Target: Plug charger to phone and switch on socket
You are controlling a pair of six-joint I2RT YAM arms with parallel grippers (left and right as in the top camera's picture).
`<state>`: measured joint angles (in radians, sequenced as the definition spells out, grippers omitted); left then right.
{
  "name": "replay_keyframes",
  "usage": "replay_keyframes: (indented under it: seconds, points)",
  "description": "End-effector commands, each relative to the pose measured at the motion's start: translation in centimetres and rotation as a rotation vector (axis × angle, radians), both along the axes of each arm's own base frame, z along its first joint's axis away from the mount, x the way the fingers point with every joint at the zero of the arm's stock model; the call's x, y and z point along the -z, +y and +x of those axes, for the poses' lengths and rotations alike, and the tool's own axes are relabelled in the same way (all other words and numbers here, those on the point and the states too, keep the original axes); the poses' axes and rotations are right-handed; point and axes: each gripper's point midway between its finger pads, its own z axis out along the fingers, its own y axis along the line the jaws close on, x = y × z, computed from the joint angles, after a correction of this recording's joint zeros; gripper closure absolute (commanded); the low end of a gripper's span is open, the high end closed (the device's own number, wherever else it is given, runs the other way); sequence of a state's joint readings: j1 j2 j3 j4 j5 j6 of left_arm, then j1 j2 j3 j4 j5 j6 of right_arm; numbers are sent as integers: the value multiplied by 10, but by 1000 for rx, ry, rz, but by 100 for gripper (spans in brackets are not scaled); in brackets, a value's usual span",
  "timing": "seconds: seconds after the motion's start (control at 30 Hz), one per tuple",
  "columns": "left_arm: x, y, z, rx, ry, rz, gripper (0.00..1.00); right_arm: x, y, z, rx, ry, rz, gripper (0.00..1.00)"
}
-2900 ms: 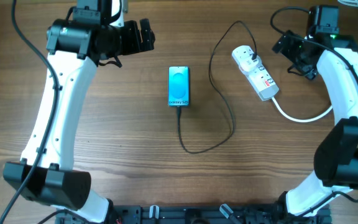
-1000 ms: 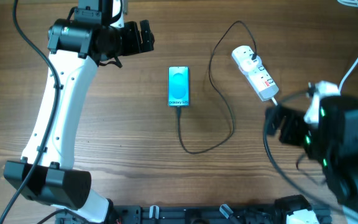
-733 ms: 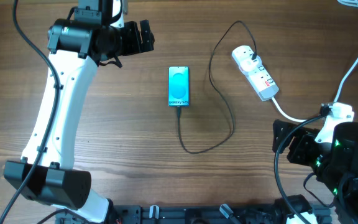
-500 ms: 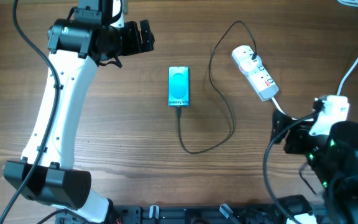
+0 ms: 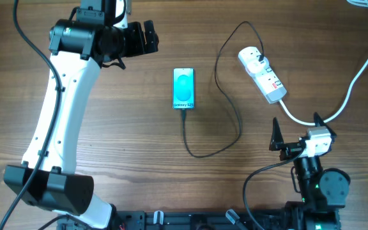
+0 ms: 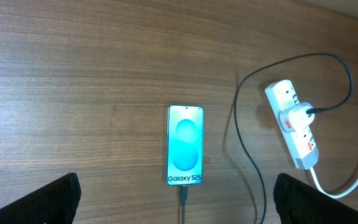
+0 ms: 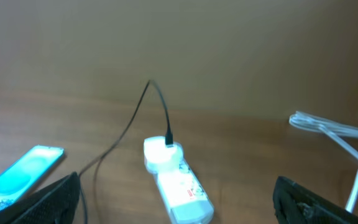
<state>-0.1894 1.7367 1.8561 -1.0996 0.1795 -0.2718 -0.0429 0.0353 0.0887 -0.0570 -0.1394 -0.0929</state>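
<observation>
The phone [image 5: 183, 88] lies flat mid-table with its cyan screen up; it also shows in the left wrist view [image 6: 185, 145] and the right wrist view [image 7: 20, 174]. The thin black charger cable [image 5: 237, 124] runs from the phone's near end [image 6: 183, 194] in a loop to a white adapter seated in the socket [image 5: 262, 75], a white power strip also seen in the wrist views [image 6: 293, 132] [image 7: 178, 180]. My left gripper [image 5: 147, 37] [image 6: 179, 205] hovers open, high at the back left. My right gripper [image 5: 296, 124] [image 7: 182, 208] is open and empty, in front of the socket.
The socket's thick white cord [image 5: 353, 80] curves from the strip's near end past my right gripper and off the back right. The right arm sits folded at the front right edge. The left arm spans the table's left side. Bare wood surrounds the phone.
My right arm has pulled away from the back right beside the socket and folded down to the front right. The left arm, phone, cable and socket have not moved.
</observation>
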Motion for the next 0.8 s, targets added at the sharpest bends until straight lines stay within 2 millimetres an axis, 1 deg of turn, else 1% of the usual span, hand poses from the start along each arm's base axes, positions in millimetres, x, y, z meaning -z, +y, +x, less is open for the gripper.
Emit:
replay_keyframes:
  seconds: [0.0, 0.1, 0.2, 0.23, 0.27, 0.47, 0.77]
  points:
    - [2, 0, 1, -6, 3, 6, 0, 10, -3, 3, 11, -38, -13, 0]
    - [2, 0, 1, -6, 3, 6, 0, 17, -13, 4, 49, -17, -13, 0]
    - [2, 0, 1, -6, 3, 6, 0, 18, -25, 3, 105, -12, -24, 0]
    - [2, 0, 1, -6, 3, 6, 0, 19, -30, 3, 134, -7, 3, 0]
    - [2, 0, 1, -6, 3, 6, 0, 20, -37, 3, 174, -5, 70, 0]
    - [2, 0, 1, -6, 3, 6, 0, 19, -31, 3, 152, -5, 68, 0]
    - [2, 0, 1, -6, 3, 6, 0, 19, -31, 3, 152, -5, 69, 0]
